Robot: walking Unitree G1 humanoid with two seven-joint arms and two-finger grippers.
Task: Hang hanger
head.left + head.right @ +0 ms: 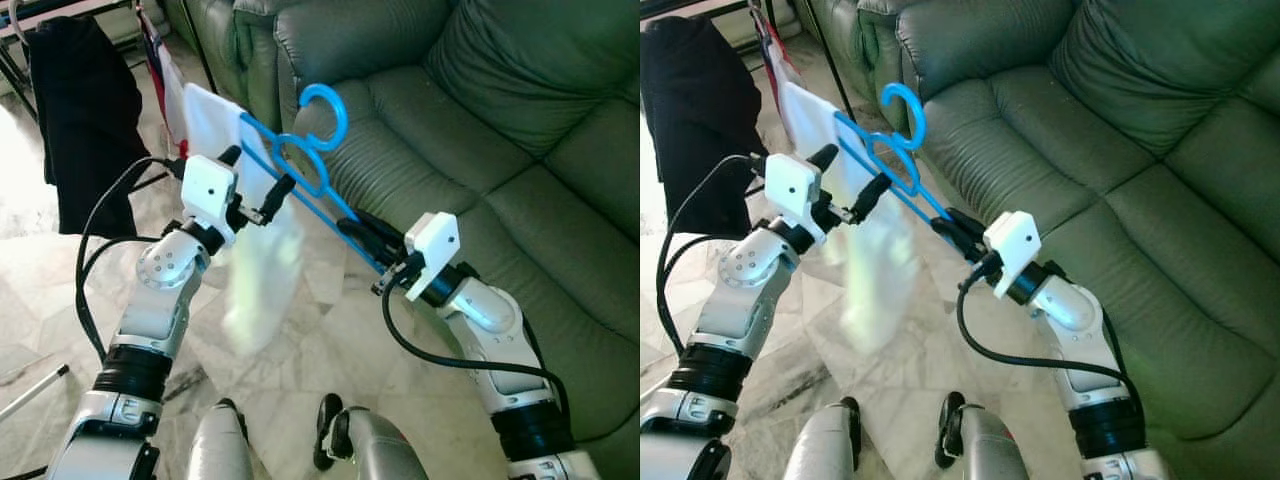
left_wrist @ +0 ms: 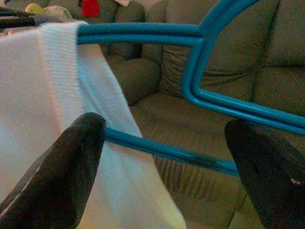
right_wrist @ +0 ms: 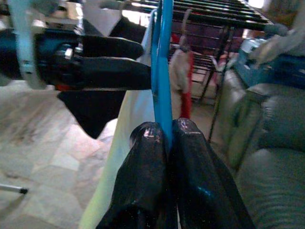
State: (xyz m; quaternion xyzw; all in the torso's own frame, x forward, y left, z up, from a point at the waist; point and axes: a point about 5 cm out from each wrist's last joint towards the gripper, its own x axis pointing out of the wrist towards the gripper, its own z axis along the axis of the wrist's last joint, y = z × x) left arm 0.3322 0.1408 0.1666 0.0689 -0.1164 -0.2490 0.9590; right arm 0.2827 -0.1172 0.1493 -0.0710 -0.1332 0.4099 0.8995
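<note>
Over on the left there's a black garment point(image 1: 88, 120) hanging off a drying rack point(image 3: 224, 14), with marble-look floor point(image 1: 330, 340) underneath. The left gripper point(image 1: 262, 192) is up in front of the robot with its fingers point(image 2: 66, 176) spread wide apart, both on the near side of the lower bar of the blue hanger point(image 1: 300, 175), not squeezing anything as far as I can see. A white cloth point(image 1: 255, 270) is draped over the hanger's left end and hangs down just beside that gripper

The hanger itself is in the air between the two arms, tilted, with its hook point(image 1: 325, 110) pointing up toward the sofa. Its right end is pinched in the right gripper point(image 1: 360, 235), whose two black fingers point(image 3: 147, 181) are closed tight on the blue bar, so that one's doing all the holding

To the right and behind everything is a big green leather sofa point(image 1: 520, 150), and the right arm sits just in front of its seat cushions
</note>
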